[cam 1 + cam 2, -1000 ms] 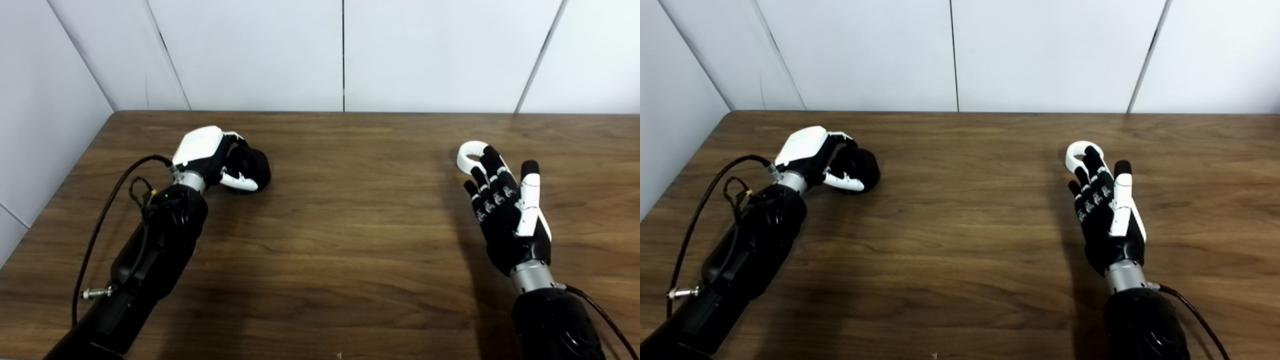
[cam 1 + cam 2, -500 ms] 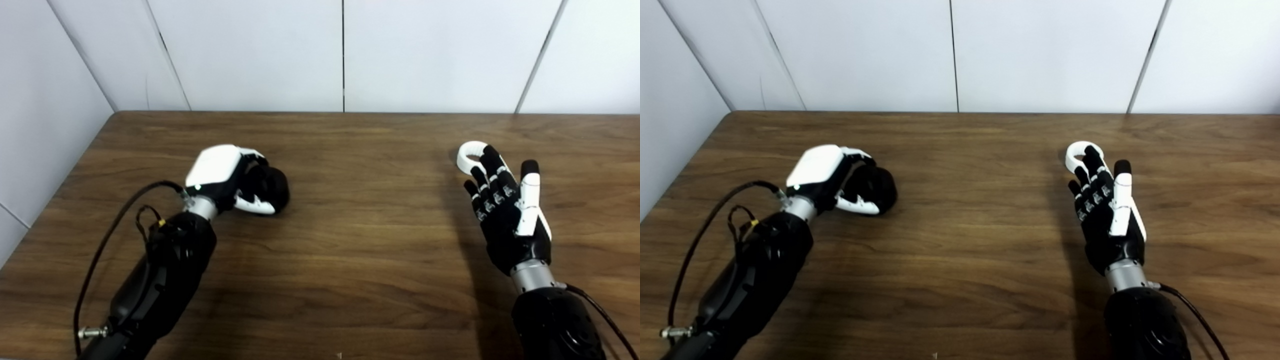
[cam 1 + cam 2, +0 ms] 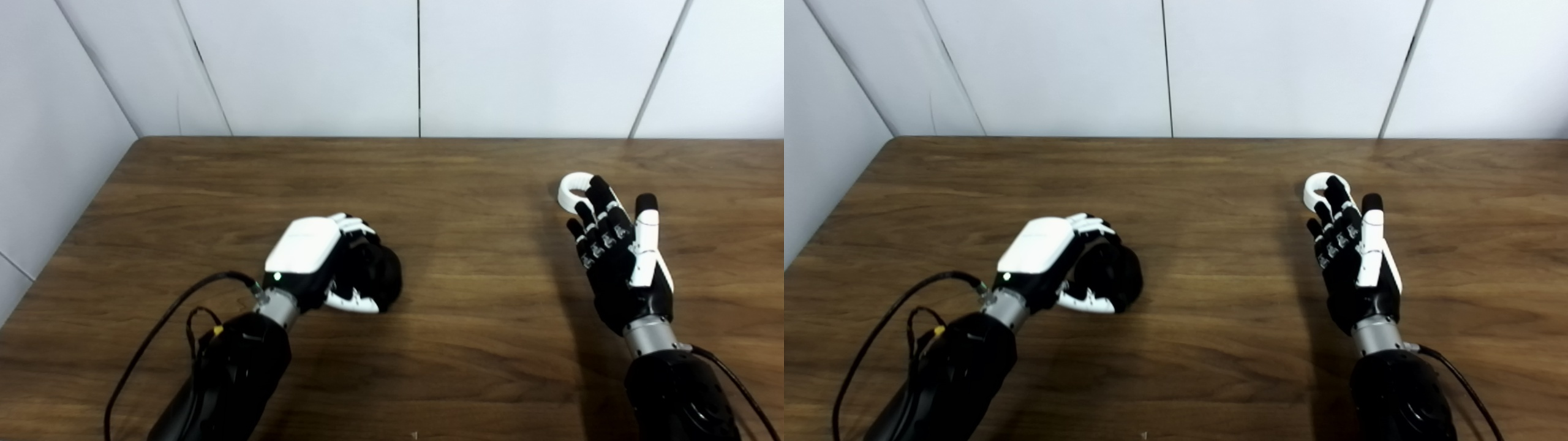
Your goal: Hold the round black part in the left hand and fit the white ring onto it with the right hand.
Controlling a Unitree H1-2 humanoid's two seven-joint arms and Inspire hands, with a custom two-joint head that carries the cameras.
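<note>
Moving low over worktop (image 3: 465,343): left hand (image 3: 324,263), fingers curled around round black part (image 3: 383,278). White ring (image 3: 574,187) lies beyond right hand (image 3: 618,257), fingertips overlapping it; fingers spread, nothing grasped.

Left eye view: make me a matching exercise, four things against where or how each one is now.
Things:
1. round black part
2. white ring
3. left hand
4. right hand

States:
A. fingers apart, holding nothing
B. lies on the brown wooden table at the right fingertips
C. gripped, left of centre
D. curled shut around something

Pairs: 1-C, 2-B, 3-D, 4-A
</note>
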